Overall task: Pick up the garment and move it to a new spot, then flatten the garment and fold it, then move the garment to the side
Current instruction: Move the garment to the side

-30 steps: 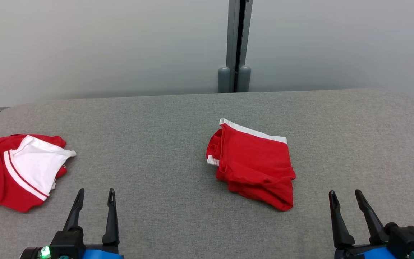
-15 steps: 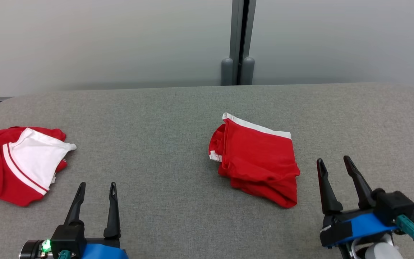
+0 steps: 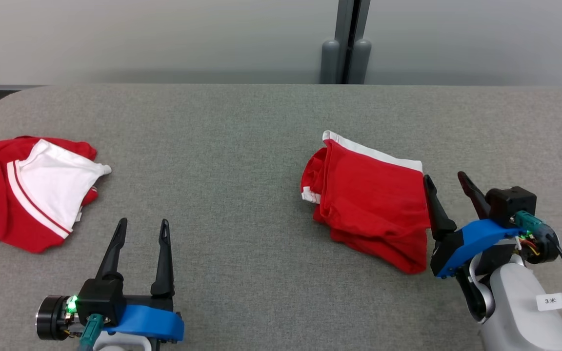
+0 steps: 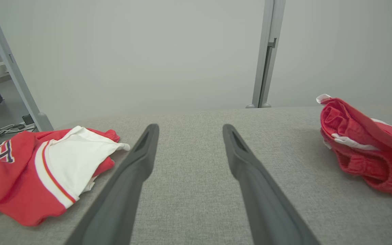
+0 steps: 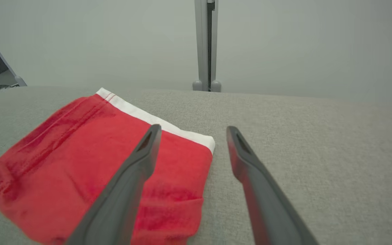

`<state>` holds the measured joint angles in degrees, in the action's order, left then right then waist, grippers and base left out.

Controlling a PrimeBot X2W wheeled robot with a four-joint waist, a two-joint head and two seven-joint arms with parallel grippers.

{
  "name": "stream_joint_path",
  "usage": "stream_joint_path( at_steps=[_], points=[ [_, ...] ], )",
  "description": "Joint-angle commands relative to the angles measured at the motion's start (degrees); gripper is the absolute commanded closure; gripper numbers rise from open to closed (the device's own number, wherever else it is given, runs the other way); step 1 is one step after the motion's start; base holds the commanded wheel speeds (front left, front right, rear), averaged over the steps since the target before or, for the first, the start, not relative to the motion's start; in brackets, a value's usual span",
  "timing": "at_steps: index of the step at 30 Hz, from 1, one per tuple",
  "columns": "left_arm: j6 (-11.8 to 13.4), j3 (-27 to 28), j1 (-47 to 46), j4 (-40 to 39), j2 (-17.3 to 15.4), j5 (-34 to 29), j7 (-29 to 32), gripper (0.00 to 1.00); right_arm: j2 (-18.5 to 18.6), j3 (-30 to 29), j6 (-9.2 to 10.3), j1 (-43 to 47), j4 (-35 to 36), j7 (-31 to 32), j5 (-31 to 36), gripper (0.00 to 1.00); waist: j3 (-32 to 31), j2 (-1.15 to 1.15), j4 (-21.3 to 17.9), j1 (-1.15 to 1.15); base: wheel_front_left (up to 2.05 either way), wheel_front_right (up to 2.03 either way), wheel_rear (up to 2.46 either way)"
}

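As it lies folded, the red garment (image 3: 371, 195) looks softly rumpled.

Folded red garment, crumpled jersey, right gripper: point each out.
folded red garment (image 3: 373, 195): head view, red top layer.
crumpled jersey (image 3: 52, 190): head view, white panel.
right gripper (image 3: 443, 175): head view, midway between jaw tips.

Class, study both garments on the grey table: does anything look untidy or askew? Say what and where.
Yes. The jersey at the left end of the table lies crumpled. The folded red garment sits askew to the table edge, its lower layers bunched unevenly.
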<state>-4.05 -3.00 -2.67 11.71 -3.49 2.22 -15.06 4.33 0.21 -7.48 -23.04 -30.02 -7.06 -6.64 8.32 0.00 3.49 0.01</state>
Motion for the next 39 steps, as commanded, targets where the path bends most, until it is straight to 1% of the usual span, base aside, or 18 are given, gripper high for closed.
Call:
stream_joint_path(
  at_steps=[1, 7, 15, 20, 21, 22, 23, 25, 28, 31, 39],
  points=[
    [-0.1, -0.4, -1.1, 0.2, 0.0, 0.2, -0.2, 0.0, 0.3, -0.4, -0.03, -1.2, -1.8, 0.3, 0.1, 0.0, 1.1, 0.0, 0.9, -0.01, 0.0, 0.0, 0.0],
    [-0.3, -0.9, -2.8, 0.5, 0.2, 0.4, -0.2, 0.0, -0.3, -1.4, -0.03, -3.8, -10.7, -0.2, -0.2, 0.0, 3.1, 0.0, 2.1, -0.01, 0.0, 0.0, 0.0],
    [-0.2, -1.4, -3.8, 1.1, 0.4, 0.7, -0.2, 0.0, -1.1, -1.3, -0.03, -5.8, -20.2, -2.4, -2.3, 0.0, 4.6, 0.0, 2.7, -0.01, 0.0, 0.0, 0.0],
    [-0.4, -1.5, -4.4, 1.6, 0.4, 1.0, -0.2, 0.0, -1.5, 1.1, -0.03, -6.6, -24.9, -2.9, -4.6, 0.0, 4.7, 0.0, 2.7, -0.01, 0.0, 0.0, 0.0],
    [-0.4, -1.6, -4.5, 1.7, 0.4, 1.1, -0.2, 0.0, -1.6, 2.1, -0.04, -6.7, -25.5, -3.1, -5.4, 0.02, 4.7, 0.0, 2.7, -0.01, 0.0, 0.0, 0.0],
    [-0.4, -1.7, -4.6, 1.8, 0.5, 1.2, -0.2, 0.0, -1.7, 3.5, -0.06, -7.0, -25.8, -3.4, -6.6, 0.32, 4.7, 0.0, 2.7, -0.01, 0.0, 0.0, 0.0],
    [-0.4, -1.8, -4.7, 1.9, 0.5, 1.3, -0.2, 0.0, -1.7, 4.7, -0.08, -7.3, -26.1, -3.8, -7.8, 1.0, 4.6, 0.0, 2.7, -0.01, 0.0, 0.0, 0.0],
    [-0.4, -1.9, -4.7, 2.0, 0.5, 1.4, -0.2, 0.0, -1.6, 6.4, -0.08, -7.9, -26.5, -4.5, -9.3, 1.0, 4.5, 0.0, 2.7, -0.01, 0.0, 0.0, 0.0],
    [-0.3, -1.9, -4.5, 2.2, 0.5, 1.7, -0.2, 0.0, -1.5, 7.3, -0.03, -8.9, -27.0, -6.0, -10.0, 1.0, 4.1, 0.0, 2.5, -0.01, 0.0, 0.0, 0.0],
    [-0.2, -1.9, -3.7, 2.3, 0.5, 1.8, -0.2, 0.0, -1.3, 7.2, -0.03, -9.3, -27.6, -7.0, -9.5, 1.0, 3.5, 0.0, 2.4, -0.01, 0.0, 0.0, 0.0],
    [-0.2, -1.5, -2.9, 1.8, 0.6, 2.2, -0.2, 0.0, 0.9, 7.8, -0.03, -8.9, -27.8, -8.0, -9.4, 1.0, 3.2, 0.0, 1.3, -0.01, 0.0, 0.0, 0.0]
  ],
)
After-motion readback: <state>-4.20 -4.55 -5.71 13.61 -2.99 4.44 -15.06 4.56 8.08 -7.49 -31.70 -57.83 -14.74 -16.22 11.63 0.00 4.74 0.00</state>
